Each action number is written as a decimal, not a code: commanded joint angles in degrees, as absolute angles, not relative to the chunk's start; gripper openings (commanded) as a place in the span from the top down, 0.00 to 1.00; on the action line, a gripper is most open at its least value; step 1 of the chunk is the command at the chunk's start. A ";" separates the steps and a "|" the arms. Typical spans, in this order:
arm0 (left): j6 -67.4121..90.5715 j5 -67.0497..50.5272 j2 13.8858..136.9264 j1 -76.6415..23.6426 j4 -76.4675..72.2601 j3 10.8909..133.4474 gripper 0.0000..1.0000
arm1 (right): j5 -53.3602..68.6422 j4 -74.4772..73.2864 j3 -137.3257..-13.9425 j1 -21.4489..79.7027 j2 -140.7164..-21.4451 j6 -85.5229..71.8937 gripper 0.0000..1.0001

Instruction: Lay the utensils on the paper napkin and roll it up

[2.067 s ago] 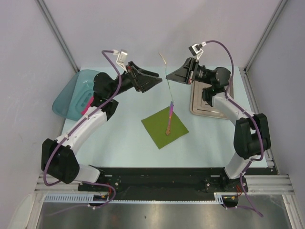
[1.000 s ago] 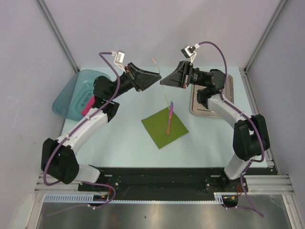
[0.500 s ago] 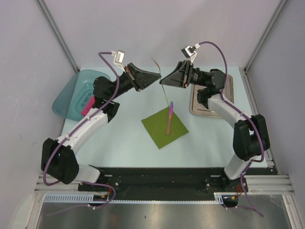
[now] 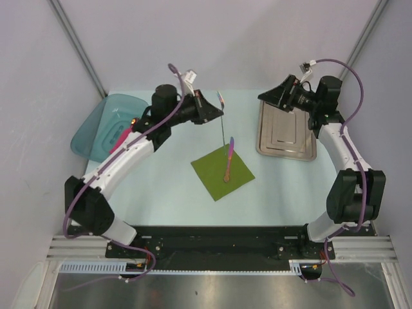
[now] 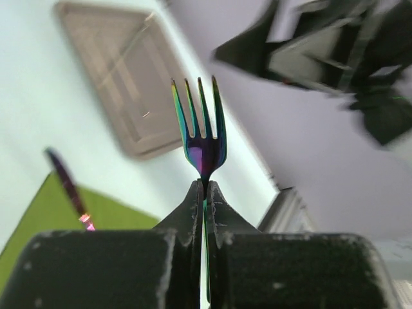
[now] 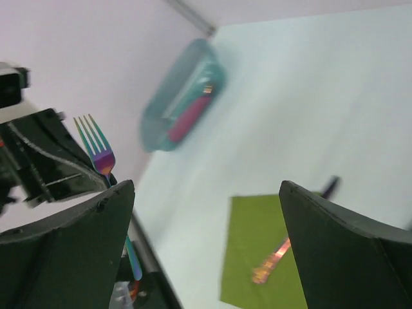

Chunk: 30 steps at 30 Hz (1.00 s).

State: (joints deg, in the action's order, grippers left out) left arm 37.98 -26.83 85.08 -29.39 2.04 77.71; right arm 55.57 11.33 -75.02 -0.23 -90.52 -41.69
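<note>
My left gripper [image 4: 219,112] is shut on an iridescent fork [image 4: 222,127], which stands upright above the table behind the napkin. In the left wrist view the fork [image 5: 201,129] rises tines-up from the closed fingertips. The olive-green paper napkin [image 4: 215,177] lies flat mid-table with the other utensil [image 4: 228,161] lying on it, its purple end past the far corner. My right gripper [image 4: 275,96] is open and holds nothing, above the steel tray's far left corner. From the right wrist I see the fork [image 6: 96,147], the napkin [image 6: 254,244] and the utensil [image 6: 275,259] on it.
A silver steel tray [image 4: 286,136] sits at the right. A teal plastic tub [image 4: 96,129] holding a pink bar [image 4: 119,138] stands at the far left. Grey walls close in the table on three sides.
The right gripper let go of the fork, opened wide and pulled back right over the tray. The left gripper shut on the fork and now holds it alone, upright.
</note>
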 commanded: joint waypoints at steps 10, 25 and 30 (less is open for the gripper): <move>22.68 -5.90 106.24 -36.38 24.25 89.28 1.00 | 16.00 -20.66 -75.06 0.35 -79.98 0.63 0.00; 22.50 -3.43 118.73 -36.56 26.89 98.96 0.99 | 32.17 -23.38 -76.73 -2.37 -82.70 -0.97 0.00; 22.94 -3.43 121.64 -36.65 28.56 101.85 0.98 | 31.99 -23.99 -76.55 -2.37 -82.88 -0.62 0.00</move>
